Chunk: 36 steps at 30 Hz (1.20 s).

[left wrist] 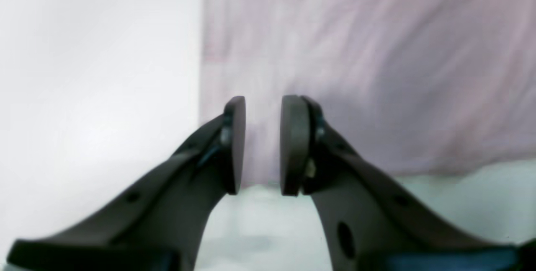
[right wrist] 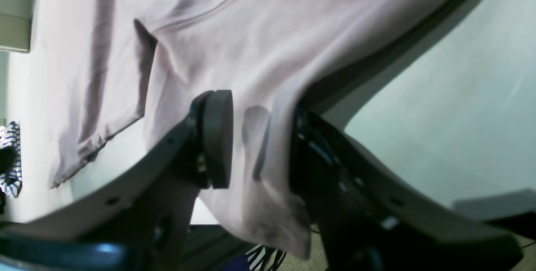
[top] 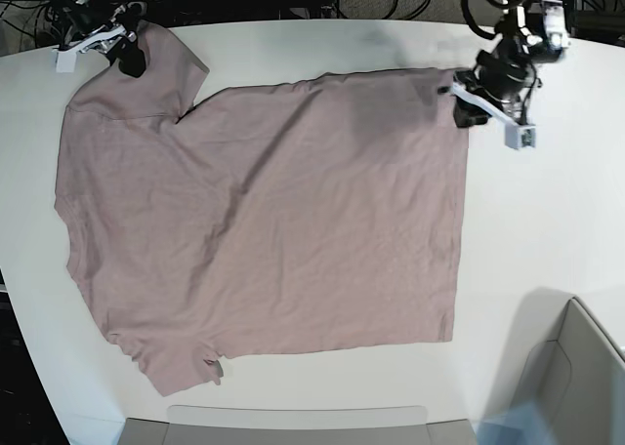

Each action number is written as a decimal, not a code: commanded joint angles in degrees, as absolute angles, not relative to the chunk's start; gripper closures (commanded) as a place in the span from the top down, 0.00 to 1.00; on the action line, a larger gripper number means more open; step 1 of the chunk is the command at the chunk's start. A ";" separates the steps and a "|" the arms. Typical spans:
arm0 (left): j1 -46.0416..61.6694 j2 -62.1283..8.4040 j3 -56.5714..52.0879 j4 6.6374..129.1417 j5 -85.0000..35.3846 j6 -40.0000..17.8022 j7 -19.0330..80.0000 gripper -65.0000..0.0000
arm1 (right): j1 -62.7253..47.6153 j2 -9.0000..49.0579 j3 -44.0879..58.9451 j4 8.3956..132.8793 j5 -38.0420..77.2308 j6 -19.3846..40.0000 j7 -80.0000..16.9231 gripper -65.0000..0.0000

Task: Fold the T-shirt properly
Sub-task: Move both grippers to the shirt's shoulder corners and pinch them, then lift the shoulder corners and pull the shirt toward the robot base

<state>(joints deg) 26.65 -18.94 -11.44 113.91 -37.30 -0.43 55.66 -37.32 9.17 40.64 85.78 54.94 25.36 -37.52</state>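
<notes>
No fold is made: the T-shirt (top: 264,230) lies spread, right hand (right wrist: 255,141) open over its eleven-o'clock sleeve, left hand (left wrist: 261,145) apart at one o'clock.

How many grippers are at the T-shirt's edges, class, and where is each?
2. The right gripper is over the sleeve at the T-shirt's far left corner; the left gripper sits at the far right hem corner.
</notes>
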 commanded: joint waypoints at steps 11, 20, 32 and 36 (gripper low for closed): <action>26.77 -20.18 -12.35 101.41 -41.10 -0.40 55.16 0.25 | -38.02 10.95 40.75 85.49 51.47 23.96 -41.36 0.30; 27.12 -20.09 -12.44 100.79 -43.82 -5.58 55.96 0.25 | -38.02 10.86 40.57 85.49 51.47 23.96 -41.36 0.30; 26.59 -19.74 -12.26 96.66 -45.32 -7.60 56.66 0.17 | -37.14 10.77 40.57 85.67 51.47 23.96 -41.45 0.29; 26.59 -19.74 -12.70 96.57 -45.23 -7.52 56.66 0.00 | -35.82 10.77 40.57 86.55 51.30 23.96 -43.74 0.08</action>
